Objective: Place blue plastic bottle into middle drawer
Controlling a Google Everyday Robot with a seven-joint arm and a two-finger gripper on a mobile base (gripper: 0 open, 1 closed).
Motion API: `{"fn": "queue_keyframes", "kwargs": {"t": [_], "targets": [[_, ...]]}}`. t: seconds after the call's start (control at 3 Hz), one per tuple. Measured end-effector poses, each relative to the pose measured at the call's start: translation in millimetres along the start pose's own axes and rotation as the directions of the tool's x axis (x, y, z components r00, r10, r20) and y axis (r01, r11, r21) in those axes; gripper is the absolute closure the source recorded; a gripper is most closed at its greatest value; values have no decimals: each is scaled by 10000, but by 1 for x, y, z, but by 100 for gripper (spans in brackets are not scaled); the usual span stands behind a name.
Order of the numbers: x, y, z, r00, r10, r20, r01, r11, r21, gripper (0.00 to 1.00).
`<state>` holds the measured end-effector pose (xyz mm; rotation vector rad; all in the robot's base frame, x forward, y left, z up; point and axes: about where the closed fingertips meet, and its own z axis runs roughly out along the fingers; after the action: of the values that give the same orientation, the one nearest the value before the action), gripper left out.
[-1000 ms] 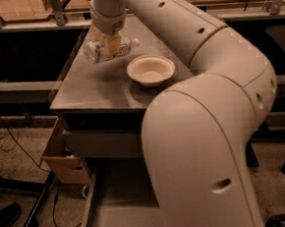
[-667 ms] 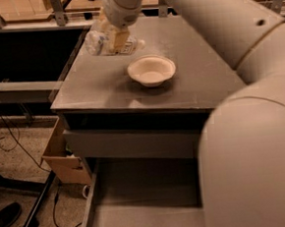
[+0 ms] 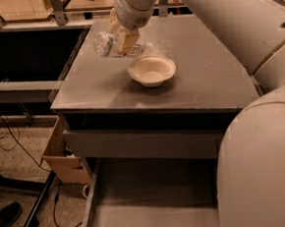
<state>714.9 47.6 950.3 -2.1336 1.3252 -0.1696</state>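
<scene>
Hand (image 3: 123, 40) grips the blue plastic bottle (image 3: 104, 42).
Bottle tilted above the surface (image 3: 204, 78), beside the bowl (image 3: 151, 70); middle drawer (image 3: 150, 206) open below.

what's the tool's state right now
tool: closed on the small clear plastic bottle with whitish label, over the grey cabinet top, beside the round cream bowl
</scene>
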Motion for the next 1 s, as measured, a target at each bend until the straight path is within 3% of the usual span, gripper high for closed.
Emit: {"fn": "queue_keyframes", "kwargs": {"t": [0.33, 0.67, 1.0], "targets": [[0, -5, 4, 9999, 46, 134, -46, 10000, 40, 100], [-19, -7, -13, 9932, -377, 1099, 292, 9965, 785, 100], [-57, 0, -58, 9677, -1217, 2209, 711, 9720, 2238, 100]]}}
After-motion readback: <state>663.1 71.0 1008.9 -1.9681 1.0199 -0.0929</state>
